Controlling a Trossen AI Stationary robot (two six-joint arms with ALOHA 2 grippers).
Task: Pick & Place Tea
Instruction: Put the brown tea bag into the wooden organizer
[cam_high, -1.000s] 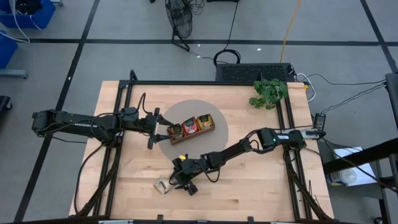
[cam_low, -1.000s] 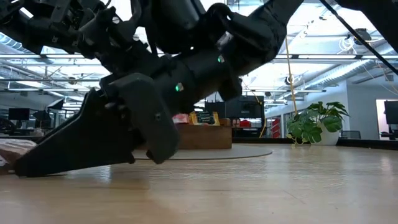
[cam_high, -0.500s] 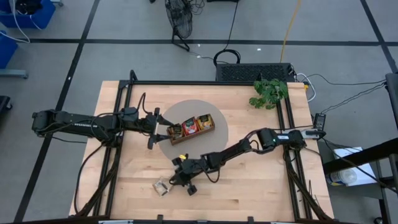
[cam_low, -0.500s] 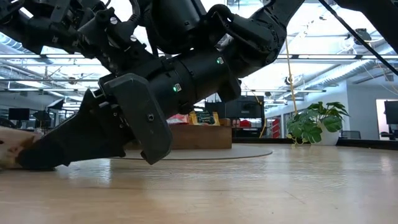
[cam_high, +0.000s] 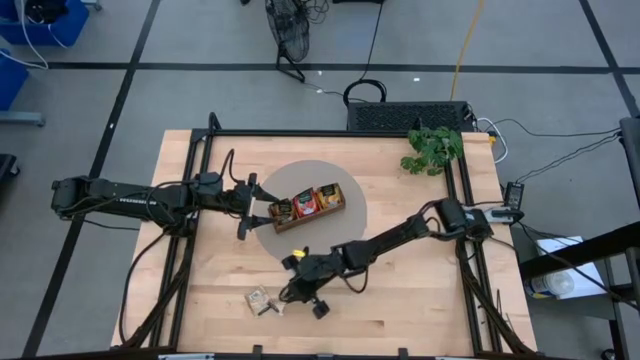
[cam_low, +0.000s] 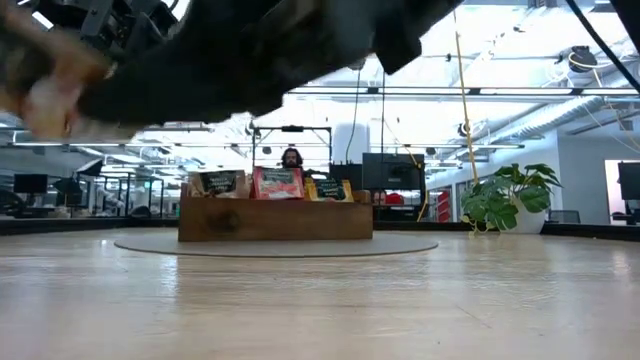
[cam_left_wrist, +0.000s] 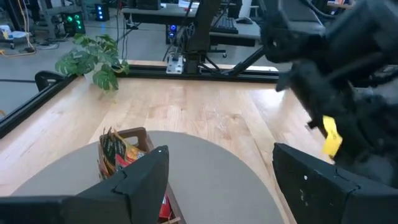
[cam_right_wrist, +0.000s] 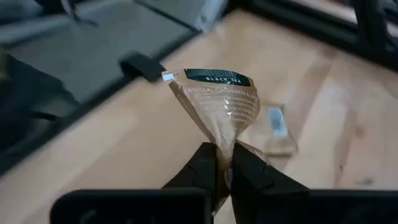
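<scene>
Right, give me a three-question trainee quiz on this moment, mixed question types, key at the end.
1. True or false: the right gripper is shut on a pale beige tea sachet.
2. Multiple choice: where does the wooden tray stand? A) on the bare wood by the plant B) on the round grey mat C) on the floor
3. Fill in: one more sachet lies on the ____, near the front edge, below the raised right gripper.

Key: 1 true. 2 B: the tray stands on the mat, with the left gripper beside one of its ends. 3 table.
</scene>
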